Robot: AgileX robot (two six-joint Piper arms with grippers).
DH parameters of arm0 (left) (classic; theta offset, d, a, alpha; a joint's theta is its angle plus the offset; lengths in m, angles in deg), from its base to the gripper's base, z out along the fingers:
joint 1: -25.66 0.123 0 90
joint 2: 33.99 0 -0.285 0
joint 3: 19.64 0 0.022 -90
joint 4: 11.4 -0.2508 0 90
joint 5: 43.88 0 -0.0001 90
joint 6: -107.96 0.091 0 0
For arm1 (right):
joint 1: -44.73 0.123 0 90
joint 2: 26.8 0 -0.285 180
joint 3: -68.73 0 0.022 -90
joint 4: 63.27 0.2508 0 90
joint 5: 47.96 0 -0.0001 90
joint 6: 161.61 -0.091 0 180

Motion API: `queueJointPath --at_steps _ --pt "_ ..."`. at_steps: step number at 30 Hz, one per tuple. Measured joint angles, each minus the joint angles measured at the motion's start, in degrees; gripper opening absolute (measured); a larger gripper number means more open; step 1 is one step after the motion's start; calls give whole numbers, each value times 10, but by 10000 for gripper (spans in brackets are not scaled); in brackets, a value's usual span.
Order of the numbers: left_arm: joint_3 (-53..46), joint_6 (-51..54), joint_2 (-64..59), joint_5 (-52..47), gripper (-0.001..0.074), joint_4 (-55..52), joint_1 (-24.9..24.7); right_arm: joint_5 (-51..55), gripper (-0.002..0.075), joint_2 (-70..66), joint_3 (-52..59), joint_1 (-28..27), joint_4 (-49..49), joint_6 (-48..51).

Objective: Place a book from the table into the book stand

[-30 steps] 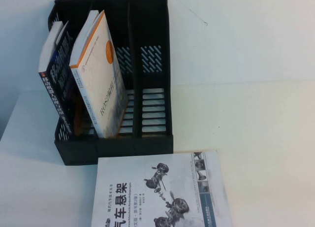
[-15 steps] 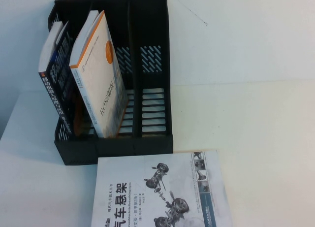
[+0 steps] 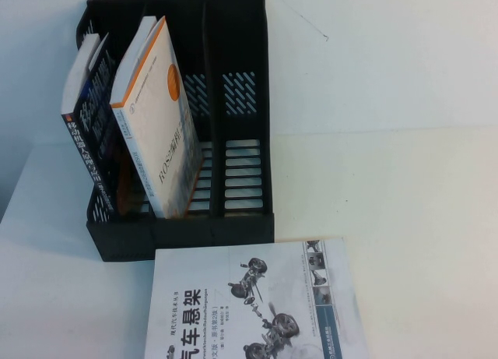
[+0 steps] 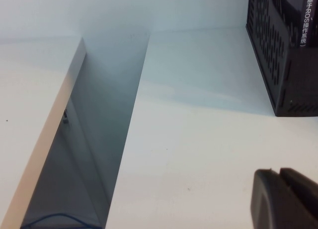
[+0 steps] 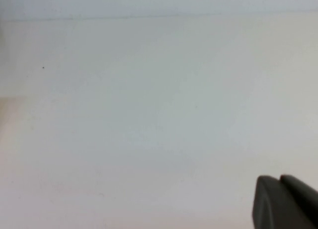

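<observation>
A white book (image 3: 249, 304) with a car-chassis picture lies flat on the table at the front, just before the black book stand (image 3: 183, 227). The stand holds a dark book (image 3: 89, 133) in its left slot and a white-and-orange book (image 3: 152, 117) leaning in the middle slot; the right slot (image 3: 241, 172) holds nothing. Neither arm shows in the high view. My left gripper (image 4: 279, 173) is shut and empty over bare table, with the stand's corner (image 4: 278, 55) further off. My right gripper (image 5: 279, 180) is shut and empty over bare white table.
The white table (image 3: 405, 219) stretches to the right of the stand. In the left wrist view a dark gap (image 4: 94, 139) runs along the table's edge.
</observation>
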Motion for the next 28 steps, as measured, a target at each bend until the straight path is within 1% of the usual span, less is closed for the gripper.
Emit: queueJointPath --at_steps 28 --pt "0 2 0 0 -3 0 0 -2 6 0 0 0 4 6"
